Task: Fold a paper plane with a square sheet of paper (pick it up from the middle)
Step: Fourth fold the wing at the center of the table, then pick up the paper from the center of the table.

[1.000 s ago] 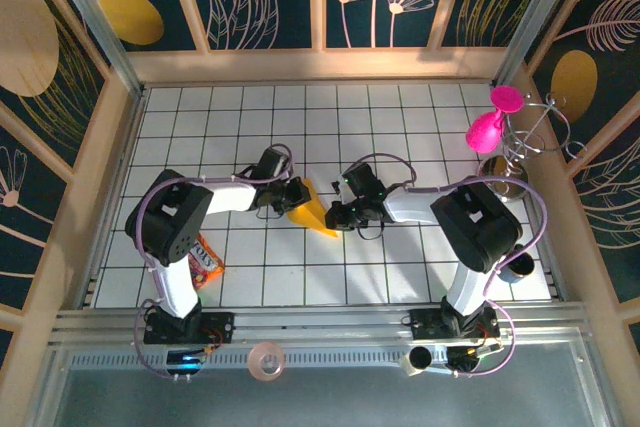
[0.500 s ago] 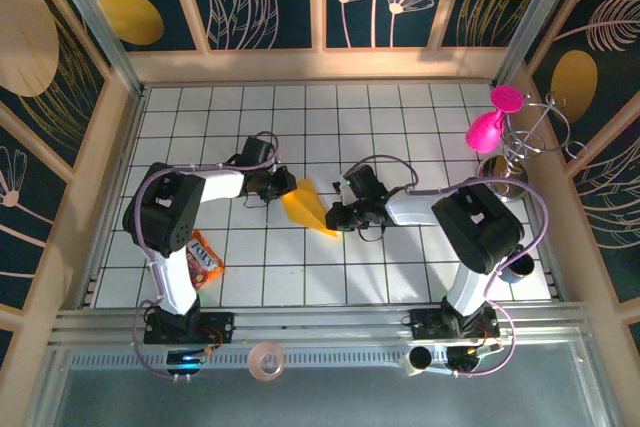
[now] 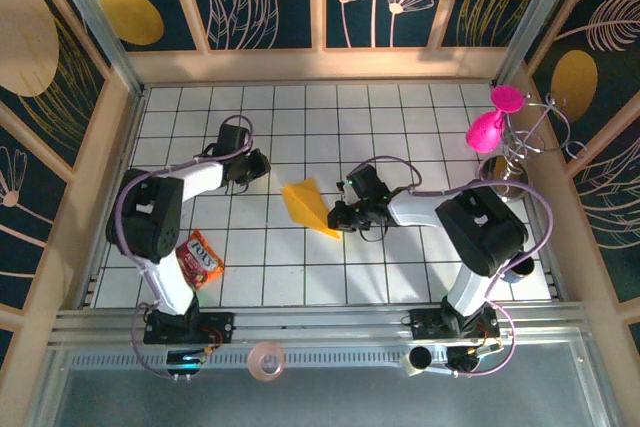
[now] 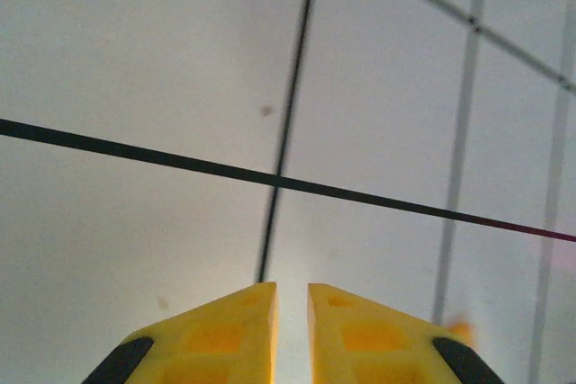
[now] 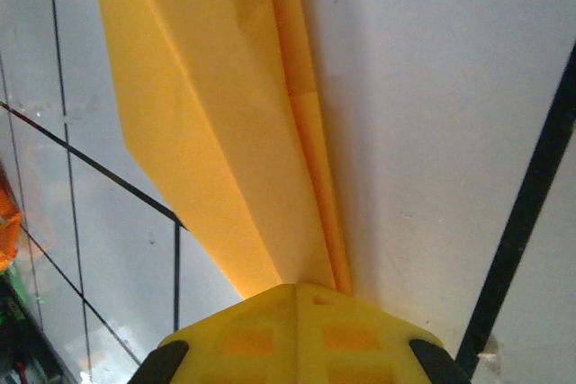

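The paper plane (image 3: 308,207), the orange-yellow square sheet of paper folded into a narrow dart, lies on the white tiled table near the middle. Its sharp tip points to the lower right. My right gripper (image 3: 338,221) is shut on that tip. In the right wrist view the folded layers of the plane (image 5: 216,114) run out from between the closed jaws of my right gripper (image 5: 297,287). My left gripper (image 3: 258,165) is a tile or so left of the plane's wide end, clear of it. Its jaws (image 4: 290,287) stand a narrow gap apart over bare tiles, holding nothing.
A crinkly snack packet (image 3: 200,259) lies by the left arm's base. A pink balloon-like figure (image 3: 487,127) and a wire stand (image 3: 535,132) sit at the right wall. A tape roll (image 3: 267,359) rests on the near rail. Wooden walls enclose the table.
My left gripper let go of the plane's wide end, opened slightly and drew back up and to the left. The plane settled flatter on the tiles. My right gripper kept its hold.
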{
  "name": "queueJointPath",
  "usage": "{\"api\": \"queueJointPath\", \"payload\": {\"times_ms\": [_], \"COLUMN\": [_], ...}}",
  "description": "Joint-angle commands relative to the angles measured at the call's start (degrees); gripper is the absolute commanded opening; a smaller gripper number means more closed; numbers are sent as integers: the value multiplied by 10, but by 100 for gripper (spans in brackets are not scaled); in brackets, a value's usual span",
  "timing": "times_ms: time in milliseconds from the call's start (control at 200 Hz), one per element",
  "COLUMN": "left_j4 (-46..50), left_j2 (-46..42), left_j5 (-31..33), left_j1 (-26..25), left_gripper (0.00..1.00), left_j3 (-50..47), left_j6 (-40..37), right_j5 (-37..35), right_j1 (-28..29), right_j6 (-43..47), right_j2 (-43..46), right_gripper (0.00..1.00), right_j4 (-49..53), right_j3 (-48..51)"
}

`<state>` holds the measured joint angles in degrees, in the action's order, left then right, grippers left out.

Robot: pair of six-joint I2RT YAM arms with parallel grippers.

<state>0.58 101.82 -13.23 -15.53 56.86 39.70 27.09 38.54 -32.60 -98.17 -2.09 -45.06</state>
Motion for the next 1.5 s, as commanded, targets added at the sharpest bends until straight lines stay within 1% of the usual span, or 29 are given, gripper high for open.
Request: {"api": "queueJointPath", "payload": {"times_ms": [0,45,140,195,260,325,410,526,726,1001,1076,1226,1311,1492], "left_j4": [-28,-44,-87,-113,-150,-195,-238,-263,-259,-254,-252,-251,-253,-280], "left_j2": [-67,-82,-106,-117,-128,-134,-134,-137,-137,-135,-135,-142,-153,-191], "left_j5": [-22,-30,-50,-59,-69,-82,-94,-94,-87,-90,-92,-94,-97,-118], "left_j1": [-16,-26,-48,-59,-72,-82,-87,-88,-88,-88,-88,-88,-88,-89], "left_gripper": [19,23,26,31,38,41,45,47,48,49,49,49,49,50], "left_j3": [-46,-69,-115,-139,-165,-191,-220,-245,-251,-247,-245,-243,-245,-256], "left_j6": [37,52,90,112,144,175,207,222,224,223,221,222,224,232], "right_j5": [0,-11,-50,-71,-62,-45,-28,4,47,83,88,92,96,112], "right_j1": [-5,-6,-10,-17,-28,-33,-36,-41,-44,-51,-53,-60,-63,-69], "right_j6": [-24,-19,6,15,25,44,66,81,98,110,113,111,105,74], "right_j2": [49,59,65,59,46,25,-5,-41,-96,-118,-120,-108,-92,-44], "right_gripper": [6,10,18,22,27,32,35,35,30,26,21,5,1,0], "right_j4": [-17,-20,-12,-4,-13,-12,-10,-19,-24,-36,-39,-58,-81,-141], "right_j3": [-37,-41,-43,-43,-42,-54,-73,-95,-130,-134,-134,-125,-116,-91]}}
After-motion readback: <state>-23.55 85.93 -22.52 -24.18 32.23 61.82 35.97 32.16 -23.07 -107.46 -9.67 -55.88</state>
